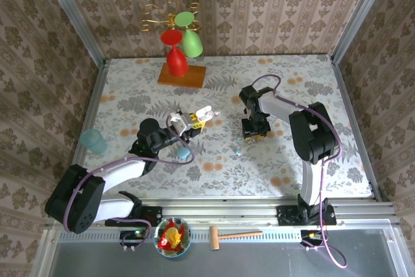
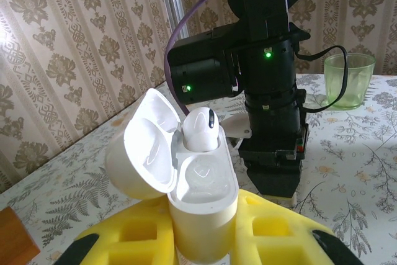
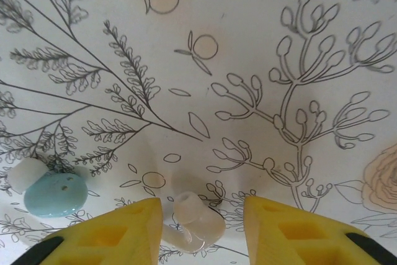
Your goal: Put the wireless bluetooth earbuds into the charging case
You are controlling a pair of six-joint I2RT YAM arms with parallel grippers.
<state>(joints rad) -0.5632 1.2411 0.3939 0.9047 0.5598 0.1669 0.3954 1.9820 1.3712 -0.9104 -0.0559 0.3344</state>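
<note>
My left gripper (image 2: 205, 208) is shut on the white charging case (image 2: 201, 197), holding it upright with its lid (image 2: 139, 150) swung open. One white earbud (image 2: 200, 130) sits in the far slot, and the near slot is bare. From above, the case (image 1: 204, 113) hangs over the table's middle. My right gripper (image 3: 201, 206) points down at the table, open, with a white earbud (image 3: 193, 220) lying between its yellow fingers (image 3: 282, 228). The earbud lies close against the left finger. A pale blue earbud (image 3: 56, 192) lies on the cloth to the left.
A light blue pebble-shaped case (image 1: 183, 154) lies near the left arm. A teal cup (image 1: 93, 139) stands at the left edge and a cup tree (image 1: 181, 50) at the back. A green cup (image 2: 348, 80) stands behind the right arm (image 2: 267, 91). A bowl (image 1: 172, 237) and a hammer (image 1: 233, 235) rest on the front rail.
</note>
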